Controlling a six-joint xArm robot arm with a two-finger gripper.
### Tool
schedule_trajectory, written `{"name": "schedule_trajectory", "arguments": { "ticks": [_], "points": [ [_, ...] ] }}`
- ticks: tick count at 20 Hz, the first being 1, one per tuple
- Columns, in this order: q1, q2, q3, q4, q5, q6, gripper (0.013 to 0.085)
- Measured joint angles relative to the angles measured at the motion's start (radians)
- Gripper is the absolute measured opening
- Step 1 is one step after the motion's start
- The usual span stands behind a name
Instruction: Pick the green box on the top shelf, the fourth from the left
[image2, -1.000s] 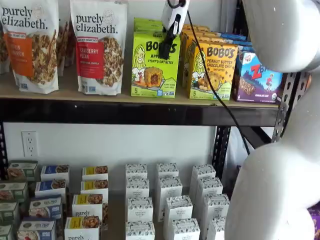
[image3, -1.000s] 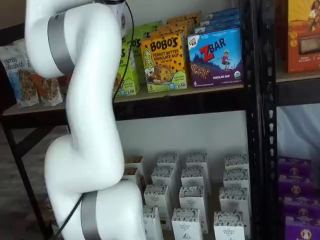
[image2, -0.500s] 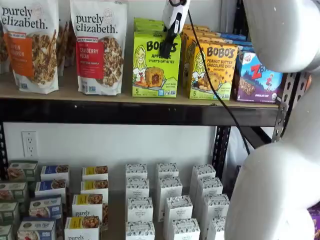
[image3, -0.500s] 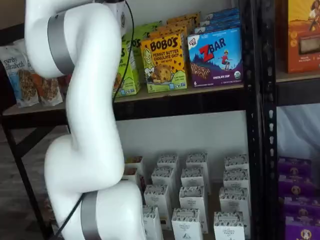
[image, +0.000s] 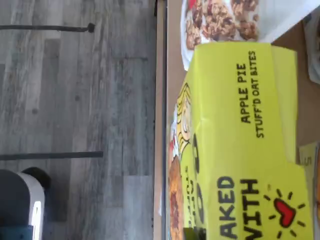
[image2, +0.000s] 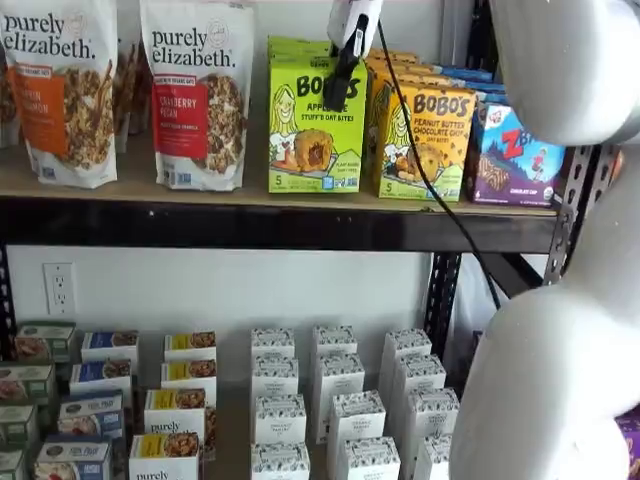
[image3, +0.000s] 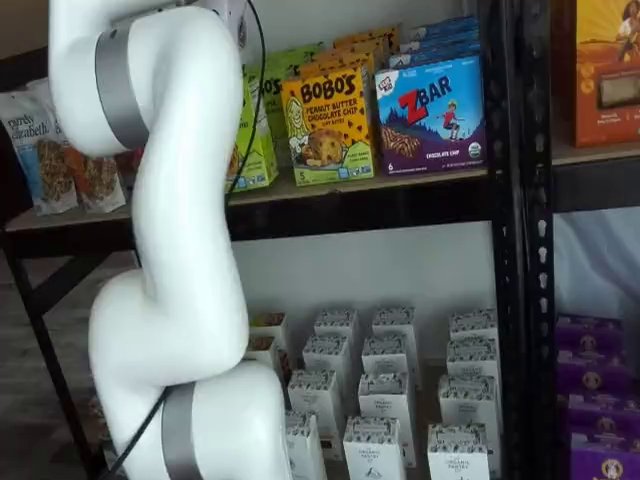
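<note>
The green box (image2: 315, 140), lime green with black "BOBO'S" lettering, stands on the top shelf (image2: 130, 190) between a granola bag and the yellow-orange Bobo's box. My gripper (image2: 340, 85) comes down from above onto its top right part; a black finger lies across the box front and the fingers are closed on the box. The box sits slightly raised and shifted right. The wrist view shows its top panel (image: 240, 140) reading "Apple Pie Stuff'd Oat Bites". In a shelf view the box (image3: 252, 150) is mostly hidden behind my arm (image3: 180, 250).
The yellow-orange Bobo's box (image2: 425, 145) and the blue ZBar box (image2: 515, 155) stand right of the green box. Purely Elizabeth granola bags (image2: 195, 95) stand left. More green boxes sit behind it. Small white boxes (image2: 335, 400) fill the lower level. A black upright (image3: 515, 240) stands at the right.
The green box has shifted slightly right and up with the gripper on it. The gripper has risen a little.
</note>
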Motion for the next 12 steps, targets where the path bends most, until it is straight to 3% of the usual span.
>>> {"name": "schedule_trajectory", "arguments": {
  "ticks": [12],
  "points": [
    [-0.003, -0.09, 0.061, 0.007, 0.041, 0.005, 0.029]
  ]
}}
